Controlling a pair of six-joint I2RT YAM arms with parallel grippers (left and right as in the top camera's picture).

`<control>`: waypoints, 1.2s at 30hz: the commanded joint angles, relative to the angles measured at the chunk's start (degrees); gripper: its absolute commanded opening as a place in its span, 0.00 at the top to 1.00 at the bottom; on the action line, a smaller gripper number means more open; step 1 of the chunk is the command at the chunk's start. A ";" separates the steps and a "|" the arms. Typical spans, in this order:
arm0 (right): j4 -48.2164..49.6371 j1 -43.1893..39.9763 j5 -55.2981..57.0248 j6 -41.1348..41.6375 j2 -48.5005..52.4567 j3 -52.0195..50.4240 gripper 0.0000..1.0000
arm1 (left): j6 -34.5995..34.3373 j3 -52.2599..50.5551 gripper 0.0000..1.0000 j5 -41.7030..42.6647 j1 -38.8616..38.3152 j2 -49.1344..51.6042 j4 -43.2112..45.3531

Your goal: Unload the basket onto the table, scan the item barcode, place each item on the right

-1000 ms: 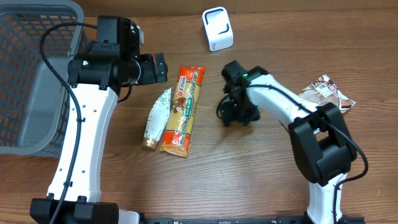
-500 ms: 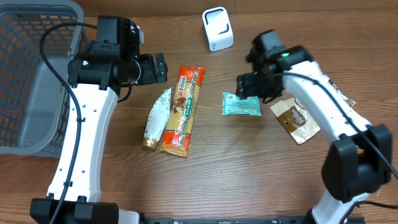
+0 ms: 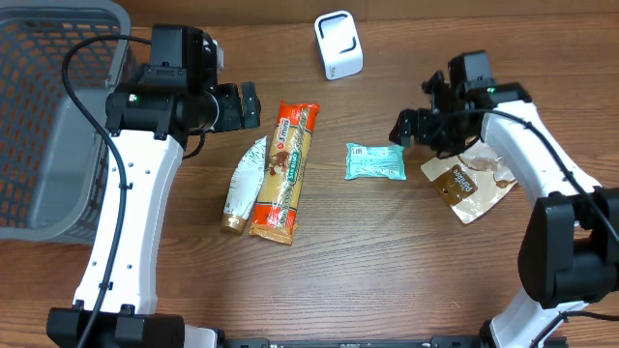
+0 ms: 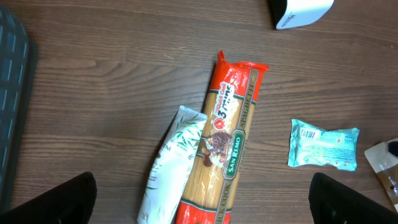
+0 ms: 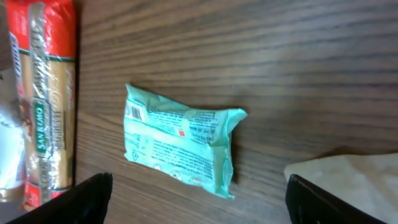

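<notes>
Overhead camera first: the teal packet (image 3: 375, 161) lies flat on the bench (image 3: 387, 280), lengthwise across the shot. The right gripper (image 3: 404, 129) hangs just beside it, over the end that faces the brown pouch (image 3: 469, 184). No contact with the packet that I can see.

From the right wrist camera the packet sits squarely between the two fingers, with bare wood around it. It carries a small barcode-like patch at the end away from the pouch, a red square in the middle and lines of fine print too small to read.

On the packet's other side, near it, lies the long pasta pack (image 3: 283, 172). Its green band clearly reads "SAN REMO", with a big "3" in the white circle above. A white pouch with green leaf print (image 3: 244, 184) touches the pasta's far edge. The white scanner (image 3: 338, 44) stands well apart from the packet, toward the back of the bench.

Now the grippers. The right one has its fingers spread wide, holding nothing and touching nothing. The left gripper (image 3: 250, 104) hovers well beyond the pasta from the packet. Its fingers are fully apart and show at the bottom corners of the left wrist view, nothing between them. A grey basket (image 3: 39, 116) sits farthest from the packet.
</notes>
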 commanded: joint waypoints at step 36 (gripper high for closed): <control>3.98 0.20 -5.57 -3.50 5.07 -4.76 0.04 | 0.90 1.05 0.00 -0.17 -0.13 -0.72 0.00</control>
